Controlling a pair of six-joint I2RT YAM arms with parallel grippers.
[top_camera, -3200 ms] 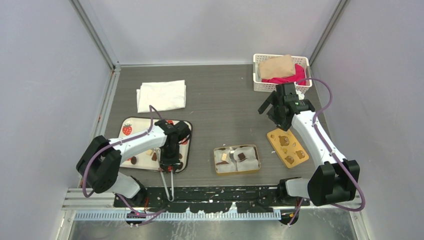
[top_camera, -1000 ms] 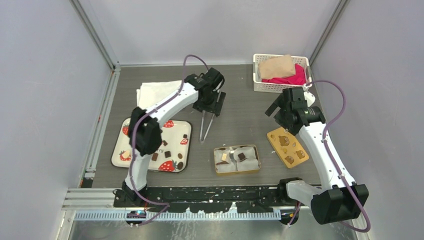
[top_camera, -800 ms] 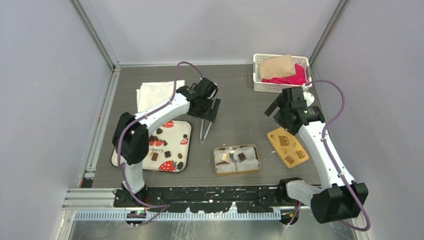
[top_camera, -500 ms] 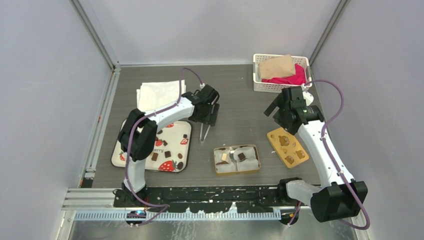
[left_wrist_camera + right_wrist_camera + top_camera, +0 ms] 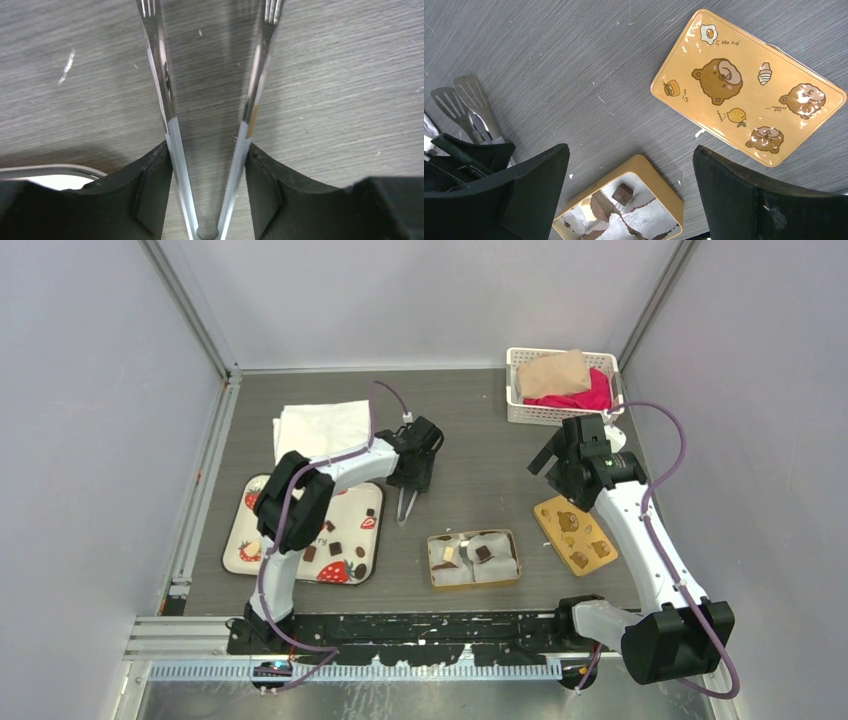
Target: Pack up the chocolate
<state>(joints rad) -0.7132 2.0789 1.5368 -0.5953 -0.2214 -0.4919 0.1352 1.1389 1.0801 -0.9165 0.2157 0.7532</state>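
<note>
Pieces of chocolate (image 5: 335, 547) sit in two spots. Several dark pcs lie loose on the strawberry tray (image 5: 352, 532) at the table's left. A few more, one cream-white, are in white paper liners inside the gold tin (image 5: 475, 586) at front centre. The right-wrist view shows a brown square pc on those liners.

Btwn tray and tin, over bare table, are the tongs (image 5: 172, 135), tips pointing toward the far edge and arms spread. Can't tell if the tips touch the table. Near the hinge end the left gripper (image 5: 208, 150) is clamped on them, one finger pressing each arm from outside.

Up above the table, over the tin and the bear lid (image 5: 749, 90), the right gripper (image 5: 630, 150) has its fingers wide apart. The lid lies flat, picture side up, just right of the tin, not touching.

Behind the tray lies a folded white cloth (image 5: 322, 430). At the far right corner stands a white basket (image 5: 530, 415) w/ tan and red fabric.
</note>
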